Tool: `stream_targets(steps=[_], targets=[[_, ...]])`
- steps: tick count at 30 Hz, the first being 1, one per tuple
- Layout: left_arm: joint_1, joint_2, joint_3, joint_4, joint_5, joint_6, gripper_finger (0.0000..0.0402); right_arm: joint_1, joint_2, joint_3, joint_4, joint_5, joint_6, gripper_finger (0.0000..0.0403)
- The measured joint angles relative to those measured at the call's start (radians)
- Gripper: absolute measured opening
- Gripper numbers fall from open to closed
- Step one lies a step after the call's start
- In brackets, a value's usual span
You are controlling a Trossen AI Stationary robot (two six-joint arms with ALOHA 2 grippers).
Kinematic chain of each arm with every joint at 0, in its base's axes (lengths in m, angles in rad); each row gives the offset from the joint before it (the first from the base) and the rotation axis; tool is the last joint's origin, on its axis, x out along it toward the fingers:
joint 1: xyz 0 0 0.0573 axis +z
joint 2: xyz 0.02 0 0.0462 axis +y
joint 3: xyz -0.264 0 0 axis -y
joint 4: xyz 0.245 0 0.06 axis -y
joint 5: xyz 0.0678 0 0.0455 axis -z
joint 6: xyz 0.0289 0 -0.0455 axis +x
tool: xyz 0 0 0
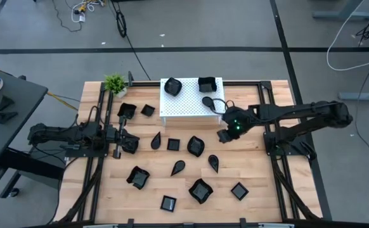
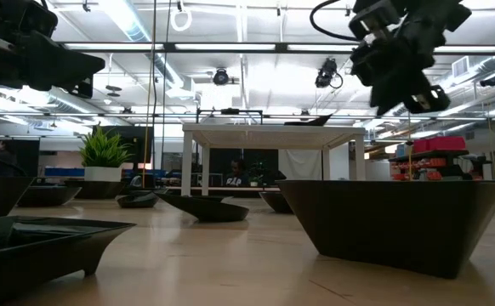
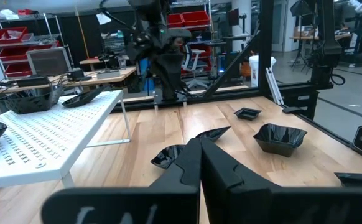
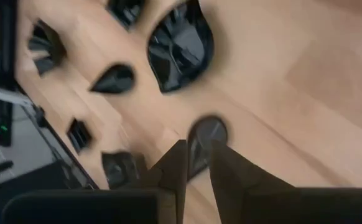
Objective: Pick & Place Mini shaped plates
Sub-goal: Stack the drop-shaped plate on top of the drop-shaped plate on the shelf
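Observation:
Several small glossy black plates lie scattered on the wooden table (image 1: pixel 254 164), among them a wavy one (image 1: pixel 196 145) and a teardrop one (image 1: pixel 213 163). Three more rest on the white stand (image 1: pixel 187 107): a wavy one (image 1: pixel 172 87), a square one (image 1: pixel 207 83) and a teardrop one (image 1: pixel 208 101). My right gripper (image 1: pixel 224 135) hangs above the table by the stand's front right corner, tilted down, open by a narrow gap (image 4: pixel 198 155). A small dark plate (image 4: pixel 208 130) on the wood shows beyond that gap. My left gripper (image 1: pixel 132 143) waits at the left, shut and level (image 3: pixel 199 149).
A green potted plant (image 1: pixel 115 83) stands at the far left corner. Black frame rails (image 1: pixel 99 126) run along the table's left and right sides. Bare wood lies between the plates near the right rail (image 1: pixel 260 183). In the low view a big dark plate (image 2: pixel 401 221) fills the foreground.

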Motion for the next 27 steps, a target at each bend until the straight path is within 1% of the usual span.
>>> stream_targets(steps=[4, 8, 15, 22, 27], targets=[[0.0, 0.0, 0.0, 0.0, 0.0, 0.0, 0.0003, 0.047, 0.0, 0.0, -0.046, 0.001, 0.034, 0.007], [0.0, 0.0, 0.0, 0.0, 0.0, 0.0, 0.0003, 0.094, 0.0, 0.0, -0.052, 0.001, 0.073, 0.007], [0.0, 0.0, 0.0, 0.0, 0.0, 0.0, 0.0003, 0.167, 0.015, 0.0, -0.053, 0.03, 0.245, 0.007], [0.0, 0.0, 0.0, 0.0, 0.0, 0.0, 0.0003, 0.236, 0.099, 0.0, -0.033, 0.029, 0.434, 0.007], [0.0, 0.0, 0.0, 0.0, 0.0, 0.0, 0.0003, 0.281, 0.169, 0.0, 0.021, 0.026, 0.524, 0.007]])
